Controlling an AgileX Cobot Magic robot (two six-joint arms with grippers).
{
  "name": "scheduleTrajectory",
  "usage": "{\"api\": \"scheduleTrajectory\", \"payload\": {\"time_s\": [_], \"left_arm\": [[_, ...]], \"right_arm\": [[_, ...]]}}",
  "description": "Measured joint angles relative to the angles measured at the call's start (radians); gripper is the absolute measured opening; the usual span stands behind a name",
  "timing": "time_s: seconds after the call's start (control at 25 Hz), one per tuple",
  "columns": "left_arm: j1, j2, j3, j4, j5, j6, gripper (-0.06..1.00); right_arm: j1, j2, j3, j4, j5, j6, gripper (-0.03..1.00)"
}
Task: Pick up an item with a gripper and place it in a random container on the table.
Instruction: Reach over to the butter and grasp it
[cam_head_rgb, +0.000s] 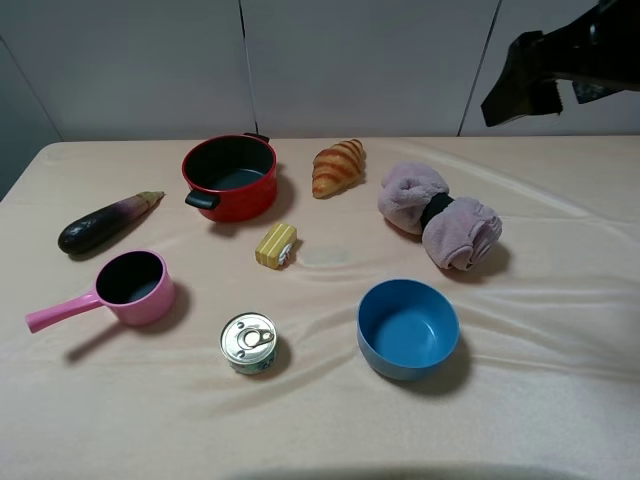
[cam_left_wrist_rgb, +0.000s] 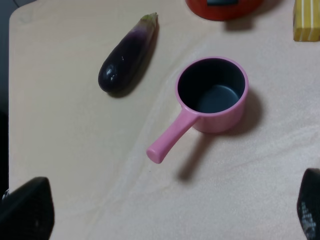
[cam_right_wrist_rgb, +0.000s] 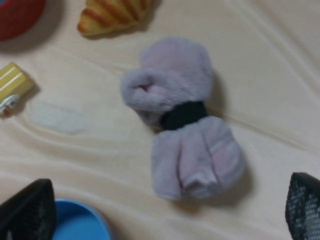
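The small yellow ribbed block (cam_head_rgb: 276, 245) with a white end lies on the table in front of the red pot. It also shows at the edge of the left wrist view (cam_left_wrist_rgb: 306, 20) and of the right wrist view (cam_right_wrist_rgb: 12, 85). The blue bowl (cam_head_rgb: 408, 328) stands empty at the front right, partly seen in the right wrist view (cam_right_wrist_rgb: 75, 224). My right gripper (cam_head_rgb: 528, 78) hangs high at the back right; in its own view (cam_right_wrist_rgb: 165, 217) it is open and empty above the plush. My left gripper (cam_left_wrist_rgb: 167, 220) is open and empty above the pink saucepan, out of the high view.
A red pot (cam_head_rgb: 230, 177) with black handles, a croissant (cam_head_rgb: 338, 166) and a mauve plush bow (cam_head_rgb: 440, 215) stand at the back. An eggplant (cam_head_rgb: 105, 222) and a pink saucepan (cam_head_rgb: 130, 282) are on the left. A tin can (cam_head_rgb: 248, 343) stands at the front.
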Motion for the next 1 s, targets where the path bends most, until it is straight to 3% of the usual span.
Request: {"api": "scheduleTrajectory", "payload": {"time_s": [0.64,1.0], "left_arm": [[0.000,0.000,0.000,0.000,0.000,0.000,0.99],[0.000,0.000,0.000,0.000,0.000,0.000,0.99]], "right_arm": [[0.187,0.324,-0.254,-0.003,-0.016,0.000,0.69],[0.236,0.483,-0.398,-0.003,-0.016,0.034,0.69]]}}
